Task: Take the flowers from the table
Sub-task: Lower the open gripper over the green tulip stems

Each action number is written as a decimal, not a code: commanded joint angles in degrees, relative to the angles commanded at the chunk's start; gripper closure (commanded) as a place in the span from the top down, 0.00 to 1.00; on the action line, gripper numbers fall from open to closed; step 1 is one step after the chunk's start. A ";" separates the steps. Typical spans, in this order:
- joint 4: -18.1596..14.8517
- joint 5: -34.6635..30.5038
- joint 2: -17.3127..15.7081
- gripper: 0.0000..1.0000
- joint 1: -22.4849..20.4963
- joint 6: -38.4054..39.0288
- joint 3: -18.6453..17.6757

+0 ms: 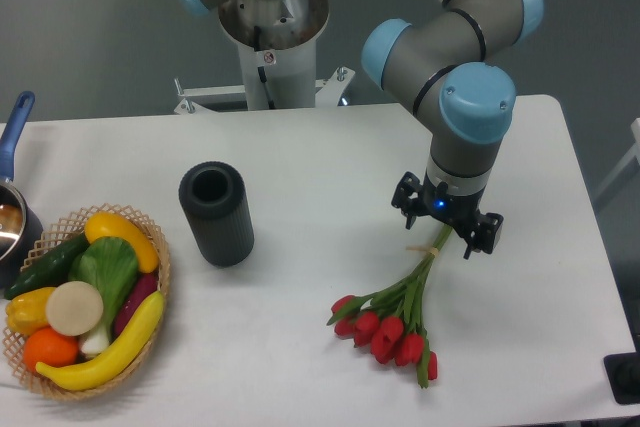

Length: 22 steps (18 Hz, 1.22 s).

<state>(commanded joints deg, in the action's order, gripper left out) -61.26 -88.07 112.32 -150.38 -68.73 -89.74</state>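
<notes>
The flowers (390, 325) are a bunch of red tulip buds lying on the white table (320, 147) at the front right. Their thin green stems (420, 282) run up and to the right. My gripper (446, 231) points down over the upper ends of the stems, well above them. The black gripper body hides its fingertips, but the jaws are open and do not hold the stems. The buds still rest on the tabletop.
A black cylindrical vase (215, 213) stands upright left of centre. A wicker basket (160, 277) of fruit and vegetables sits at the front left, with a pot (12, 222) behind it. The arm's base (270, 22) is at the table's back edge.
</notes>
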 joint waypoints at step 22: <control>16.61 -0.26 1.85 1.00 2.29 -1.41 -11.07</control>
<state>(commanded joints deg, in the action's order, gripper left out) -44.65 -88.33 114.17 -148.10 -70.14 -100.81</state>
